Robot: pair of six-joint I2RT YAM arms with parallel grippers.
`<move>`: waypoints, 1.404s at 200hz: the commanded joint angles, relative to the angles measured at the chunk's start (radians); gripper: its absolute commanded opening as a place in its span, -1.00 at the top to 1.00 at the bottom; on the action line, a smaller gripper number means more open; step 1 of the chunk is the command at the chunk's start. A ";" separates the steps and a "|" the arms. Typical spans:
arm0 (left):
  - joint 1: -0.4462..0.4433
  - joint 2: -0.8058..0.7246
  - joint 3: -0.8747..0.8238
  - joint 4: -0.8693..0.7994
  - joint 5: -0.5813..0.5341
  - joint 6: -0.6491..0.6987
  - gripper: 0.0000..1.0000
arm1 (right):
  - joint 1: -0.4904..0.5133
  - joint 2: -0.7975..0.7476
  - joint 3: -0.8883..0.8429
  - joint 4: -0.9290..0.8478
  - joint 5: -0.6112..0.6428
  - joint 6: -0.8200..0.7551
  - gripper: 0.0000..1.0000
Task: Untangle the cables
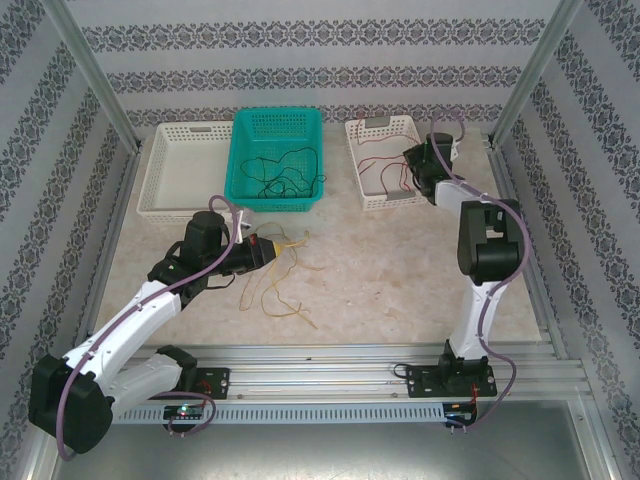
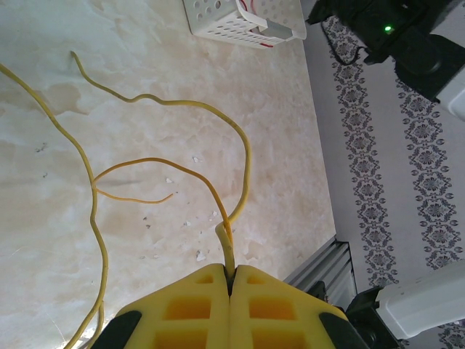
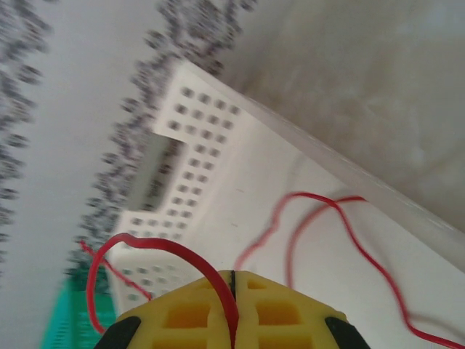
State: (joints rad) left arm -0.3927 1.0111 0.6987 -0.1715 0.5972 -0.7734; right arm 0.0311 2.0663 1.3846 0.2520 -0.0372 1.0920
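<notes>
The left tool point(image 2: 229, 270) is clenched on a yellow cable point(image 2: 248, 163) and the right tool point(image 3: 232, 276) on a red cable point(image 3: 131, 235), each gripped stretch hidden within the grip.

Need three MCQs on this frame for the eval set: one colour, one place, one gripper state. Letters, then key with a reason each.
1. What colour is the thin wire pinched by the left gripper?
A. red
B. black
C. yellow

2. Where is the right gripper?
A. beside the left gripper
B. at the white perforated plastic basket on the right
C. low by its own base

3. How does the right gripper stand?
A. wide open
B. shut on a thin red wire
C. shut on nothing

Key:
1 C: the left wrist view shows a yellow strand running into the closed pads.
2 B: the top view puts it at that basket's right side.
3 B: the right wrist view shows red wire caught between the closed pads.
</notes>
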 commanded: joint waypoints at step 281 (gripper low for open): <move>-0.104 0.173 0.067 0.354 0.056 -0.133 1.00 | 0.530 -0.906 -0.799 0.198 -0.391 -0.355 -0.18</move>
State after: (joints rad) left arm -0.4789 1.1862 0.7746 0.0475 0.6140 -0.8505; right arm 0.4942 1.2209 0.6319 0.3611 -0.4187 0.7334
